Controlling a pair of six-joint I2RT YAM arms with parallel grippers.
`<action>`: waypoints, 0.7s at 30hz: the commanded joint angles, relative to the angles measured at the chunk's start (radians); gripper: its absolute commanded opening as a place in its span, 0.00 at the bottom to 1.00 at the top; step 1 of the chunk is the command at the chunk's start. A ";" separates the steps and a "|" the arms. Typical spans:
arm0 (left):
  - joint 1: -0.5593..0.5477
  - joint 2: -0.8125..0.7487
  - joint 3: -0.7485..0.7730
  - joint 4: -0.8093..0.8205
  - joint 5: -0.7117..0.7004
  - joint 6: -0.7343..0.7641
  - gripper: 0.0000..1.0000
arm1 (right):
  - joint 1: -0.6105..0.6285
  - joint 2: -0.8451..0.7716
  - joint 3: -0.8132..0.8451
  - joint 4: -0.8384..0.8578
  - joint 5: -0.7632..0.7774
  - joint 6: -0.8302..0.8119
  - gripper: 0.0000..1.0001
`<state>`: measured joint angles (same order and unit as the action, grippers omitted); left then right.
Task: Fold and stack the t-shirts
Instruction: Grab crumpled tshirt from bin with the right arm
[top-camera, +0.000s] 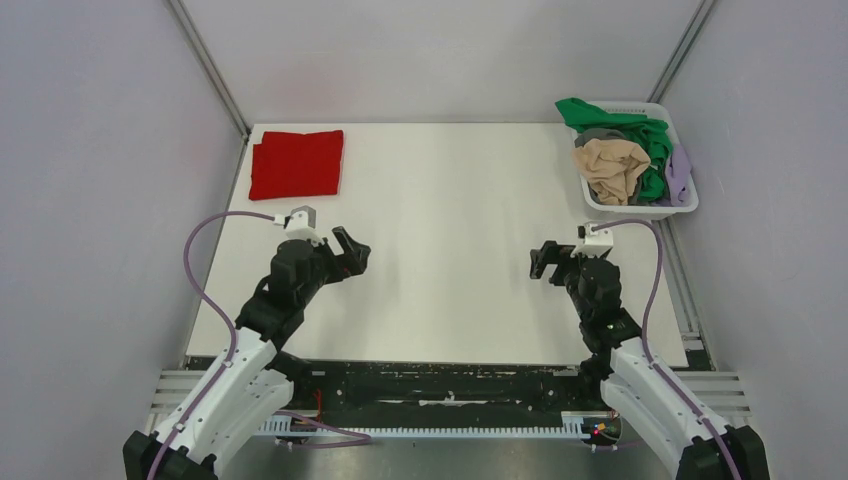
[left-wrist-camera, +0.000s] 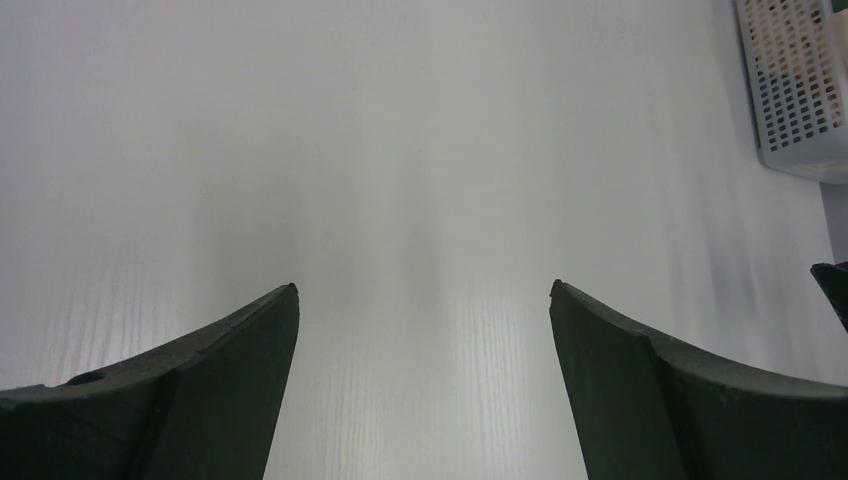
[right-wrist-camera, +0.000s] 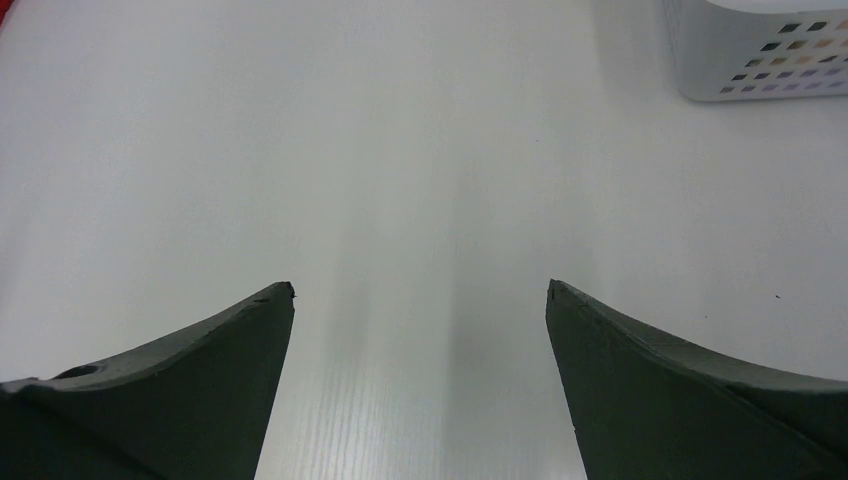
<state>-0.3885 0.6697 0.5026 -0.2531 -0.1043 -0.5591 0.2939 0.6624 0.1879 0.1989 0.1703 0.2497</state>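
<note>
white counter (top-camera: 450, 200) runs between pale grey walls, with both arms based at its near edge. the red shirt (top-camera: 296, 163) lies flat in the far left corner of the counter, folded to a rectangle. in the far right corner sits a white basket (top-camera: 640, 208) with perforated sides. the tan shirt (top-camera: 612, 168) is crumpled inside it on the left of the heap, touching a green cloth (top-camera: 655, 140), with a lilac cloth (top-camera: 682, 172) at the right side and a bit of grey cloth (top-camera: 598, 134) behind. the left hand (top-camera: 352, 250) is over bare counter on the left, nearer than the red shirt and well apart from it. its fingers (left-wrist-camera: 200, 390) are spread wide, and only counter shows between them. the right hand (top-camera: 545, 262) is over bare counter on the right, nearer than the basket and apart from it. its fingers (right-wrist-camera: 190, 380) are spread just as wide and grip nothing. the left wrist view catches a corner of the basket at its upper right, and the right wrist view shows the basket wall at its upper right and a sliver of red at its top left edge.
</note>
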 joint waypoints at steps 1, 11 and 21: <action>0.002 0.002 0.022 0.026 0.012 0.035 1.00 | -0.003 0.067 0.121 0.045 0.039 0.026 0.98; 0.002 0.009 0.023 0.027 0.000 0.038 1.00 | -0.064 0.497 0.632 -0.148 0.230 -0.052 0.98; 0.001 0.015 0.026 0.015 -0.020 0.036 1.00 | -0.286 0.911 1.109 -0.381 0.208 -0.016 0.98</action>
<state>-0.3885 0.6868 0.5026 -0.2531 -0.1032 -0.5591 0.0700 1.4780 1.1809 -0.0586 0.3584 0.2176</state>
